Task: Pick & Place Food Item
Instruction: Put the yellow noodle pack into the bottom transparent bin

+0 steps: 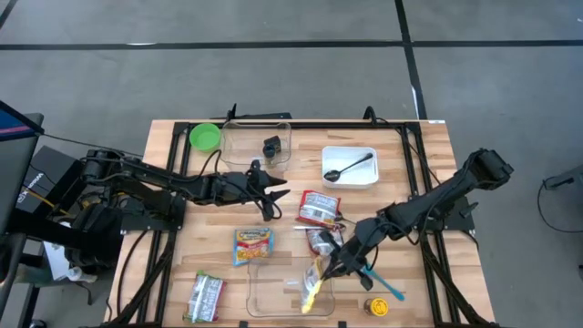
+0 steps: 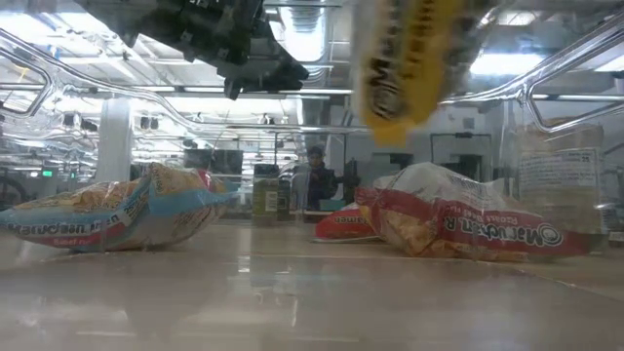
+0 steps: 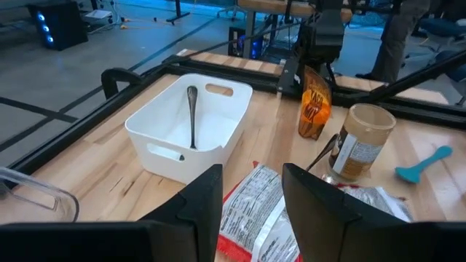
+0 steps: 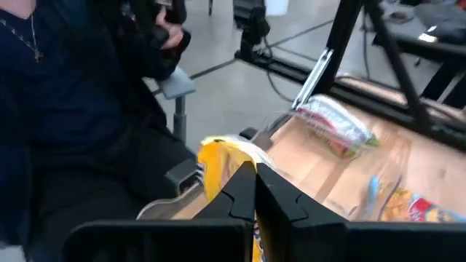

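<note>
Gripped by the right hand (image 1: 332, 265), a yellow snack packet (image 1: 312, 288) hung over the clear container (image 1: 264, 296); left hand (image 1: 276, 194) hovered released.

from above we find even, diffuse light on the wooden table (image 1: 428, 155), shadows soft and short. at table height, ceiling lamps flare behind the clear bin wall (image 2: 575, 68), and the near yellow packet (image 2: 405, 58) is blurred. the table surface there carries pale reflections. the left wrist view is fairly sharp, the right one smeared.
</note>
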### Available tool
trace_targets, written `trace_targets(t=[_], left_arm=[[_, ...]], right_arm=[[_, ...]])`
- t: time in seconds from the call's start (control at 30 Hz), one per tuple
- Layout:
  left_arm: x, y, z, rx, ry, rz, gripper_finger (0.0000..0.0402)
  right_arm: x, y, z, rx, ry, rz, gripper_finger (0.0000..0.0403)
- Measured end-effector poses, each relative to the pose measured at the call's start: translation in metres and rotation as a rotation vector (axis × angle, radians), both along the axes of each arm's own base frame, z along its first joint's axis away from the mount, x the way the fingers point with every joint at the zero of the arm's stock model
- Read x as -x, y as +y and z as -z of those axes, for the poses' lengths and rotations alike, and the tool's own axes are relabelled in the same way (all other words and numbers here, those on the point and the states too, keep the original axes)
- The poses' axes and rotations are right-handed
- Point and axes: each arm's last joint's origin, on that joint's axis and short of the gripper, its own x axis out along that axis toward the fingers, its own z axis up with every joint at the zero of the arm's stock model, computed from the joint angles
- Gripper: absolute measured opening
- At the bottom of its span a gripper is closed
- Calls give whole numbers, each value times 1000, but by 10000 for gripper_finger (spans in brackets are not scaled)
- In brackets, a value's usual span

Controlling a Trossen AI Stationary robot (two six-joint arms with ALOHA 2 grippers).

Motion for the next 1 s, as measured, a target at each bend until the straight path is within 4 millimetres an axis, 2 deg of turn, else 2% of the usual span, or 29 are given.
trace_targets(t=[0.33,0.6,0.83,1.0], left_arm=[[0,0,1,0,10,0,136],[0,0,1,-1,13,0,136],[0,0,2,-1,17,0,136],[1,0,2,-1,22,0,136]], right_arm=[[3,-1,8,0,107,13,0],[-5,2,27,4,176,7,0],[-3,2,22,-22,175,-14,0],[-2,-1,28,-21,246,9,0]])
